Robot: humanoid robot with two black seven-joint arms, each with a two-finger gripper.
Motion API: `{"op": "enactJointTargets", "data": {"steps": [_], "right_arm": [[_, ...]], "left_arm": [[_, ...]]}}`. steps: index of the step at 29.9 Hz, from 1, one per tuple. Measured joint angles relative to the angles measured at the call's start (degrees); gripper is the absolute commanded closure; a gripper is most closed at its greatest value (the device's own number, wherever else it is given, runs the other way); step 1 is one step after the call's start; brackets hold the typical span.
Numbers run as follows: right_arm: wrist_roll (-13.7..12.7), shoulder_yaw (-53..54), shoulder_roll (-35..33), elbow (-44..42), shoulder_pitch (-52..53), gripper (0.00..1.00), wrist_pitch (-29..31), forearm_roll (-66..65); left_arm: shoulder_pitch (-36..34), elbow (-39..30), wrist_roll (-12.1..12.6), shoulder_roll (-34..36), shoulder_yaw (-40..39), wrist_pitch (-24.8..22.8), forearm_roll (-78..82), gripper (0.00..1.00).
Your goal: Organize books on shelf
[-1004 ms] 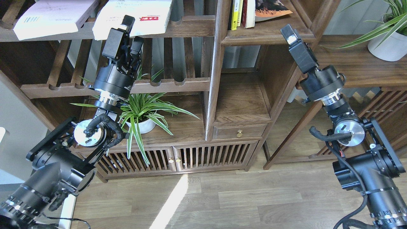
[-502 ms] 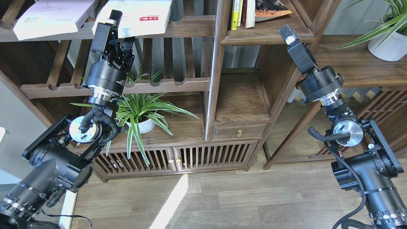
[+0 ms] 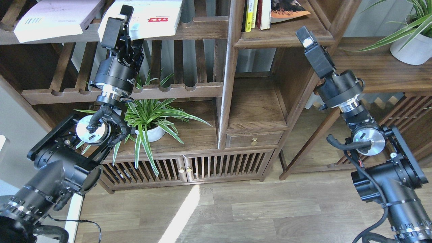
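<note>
A large white book with a small red label (image 3: 152,13) lies on the upper slatted rack. A pale lilac-white book with a barcode (image 3: 54,17) lies to its left. A red-and-dark pictorial book (image 3: 287,10) lies on the solid shelf (image 3: 283,35) at the upper right. My left gripper (image 3: 126,27) is at the white book's front-left corner; its fingers (image 3: 114,28) stand apart, one over the book's edge and one below it. My right gripper (image 3: 308,37) points up across the solid shelf's front edge, seen as one dark block.
Thin yellow and red books (image 3: 251,13) stand upright on the solid shelf. A potted spider plant (image 3: 148,118) stands under my left arm. Another plant (image 3: 411,40) stands on the side table (image 3: 371,71) at the right. A drawer (image 3: 254,140) sits below the middle compartment.
My left gripper has moved left and up from further along the white book's front edge to its front-left corner. The right arm has barely moved. The books have not shifted.
</note>
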Motion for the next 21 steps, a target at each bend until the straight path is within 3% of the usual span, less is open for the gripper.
{"op": "enactJointTargets", "data": {"steps": [21], "right_arm": [[0.0, 0.0, 0.26, 0.0, 0.0, 0.03, 0.0, 0.0]], "left_arm": [[-0.34, 0.25, -0.1, -0.48, -1.08, 6.32, -0.61, 0.04]]}}
